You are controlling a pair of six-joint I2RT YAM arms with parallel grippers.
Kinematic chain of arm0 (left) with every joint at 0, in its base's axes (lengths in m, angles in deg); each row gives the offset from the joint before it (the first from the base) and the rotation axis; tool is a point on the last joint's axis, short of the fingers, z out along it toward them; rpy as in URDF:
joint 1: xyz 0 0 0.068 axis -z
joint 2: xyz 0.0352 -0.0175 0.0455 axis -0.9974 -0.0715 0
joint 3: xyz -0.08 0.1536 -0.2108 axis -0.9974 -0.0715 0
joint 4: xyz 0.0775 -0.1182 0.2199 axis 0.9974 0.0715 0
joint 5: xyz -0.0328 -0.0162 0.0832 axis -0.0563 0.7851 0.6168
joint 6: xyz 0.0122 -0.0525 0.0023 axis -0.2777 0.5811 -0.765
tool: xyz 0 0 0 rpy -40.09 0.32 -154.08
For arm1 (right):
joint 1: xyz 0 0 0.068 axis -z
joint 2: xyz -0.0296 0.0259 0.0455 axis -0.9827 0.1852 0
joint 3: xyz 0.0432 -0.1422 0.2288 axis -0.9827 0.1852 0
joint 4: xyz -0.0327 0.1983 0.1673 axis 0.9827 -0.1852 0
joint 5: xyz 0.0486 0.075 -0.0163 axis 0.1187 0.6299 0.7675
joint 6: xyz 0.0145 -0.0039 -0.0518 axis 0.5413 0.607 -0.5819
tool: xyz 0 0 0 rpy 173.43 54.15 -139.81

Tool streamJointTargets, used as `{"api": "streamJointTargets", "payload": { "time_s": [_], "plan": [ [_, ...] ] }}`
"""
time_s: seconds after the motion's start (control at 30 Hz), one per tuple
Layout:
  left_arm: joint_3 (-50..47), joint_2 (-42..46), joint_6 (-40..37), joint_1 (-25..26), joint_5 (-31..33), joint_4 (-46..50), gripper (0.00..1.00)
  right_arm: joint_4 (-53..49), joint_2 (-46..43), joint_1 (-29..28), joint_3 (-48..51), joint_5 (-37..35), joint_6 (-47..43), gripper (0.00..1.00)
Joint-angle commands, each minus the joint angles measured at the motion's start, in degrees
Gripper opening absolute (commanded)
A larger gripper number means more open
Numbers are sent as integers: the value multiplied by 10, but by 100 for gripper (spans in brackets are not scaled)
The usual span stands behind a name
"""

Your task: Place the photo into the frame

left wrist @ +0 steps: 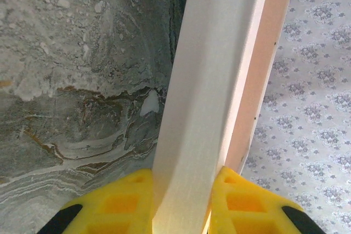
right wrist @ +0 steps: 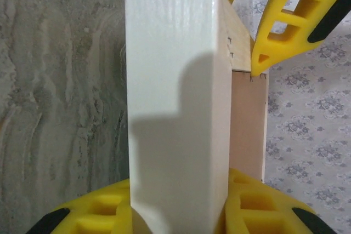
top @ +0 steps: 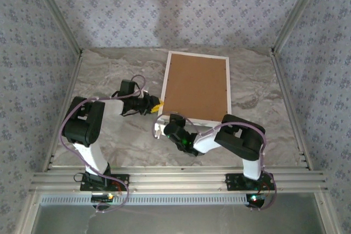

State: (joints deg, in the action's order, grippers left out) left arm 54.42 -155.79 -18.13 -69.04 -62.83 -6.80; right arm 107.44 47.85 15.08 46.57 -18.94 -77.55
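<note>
The white frame (top: 198, 53) lies back-up on the marble table, its brown backing board (top: 196, 87) facing the camera. The photo is hidden. My left gripper (top: 158, 104) is shut on the frame's left moulding near the near-left corner; its yellow fingers (left wrist: 126, 193) press both sides of the white moulding (left wrist: 203, 91). My right gripper (top: 174, 120) holds the near moulding by that same corner, its yellow pads (right wrist: 249, 201) against both faces of the white strip (right wrist: 175, 108). The left gripper's fingers (right wrist: 279, 20) show just beyond.
Patterned walls (top: 181, 9) close in the back and both sides, with metal rails (top: 288, 102) along the table's edges. Bare marble (top: 104, 75) lies right of the frame and more (top: 258, 91) to its left. The arm bases stand at the near edge.
</note>
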Motion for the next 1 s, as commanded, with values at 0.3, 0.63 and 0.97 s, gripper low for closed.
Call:
{"api": "streamJointTargets", "payload": {
  "time_s": [0.3,0.63,0.97],
  "plan": [
    [4,104,33,-59,-24,-13,99,14,-44,-1,-25,-25,-78,0],
    [-30,146,47,-130,21,-26,99,-163,-203,31,-106,44,51,0],
    [-38,126,58,-132,20,-51,99,-294,-320,71,-189,144,151,0]
  ]
}}
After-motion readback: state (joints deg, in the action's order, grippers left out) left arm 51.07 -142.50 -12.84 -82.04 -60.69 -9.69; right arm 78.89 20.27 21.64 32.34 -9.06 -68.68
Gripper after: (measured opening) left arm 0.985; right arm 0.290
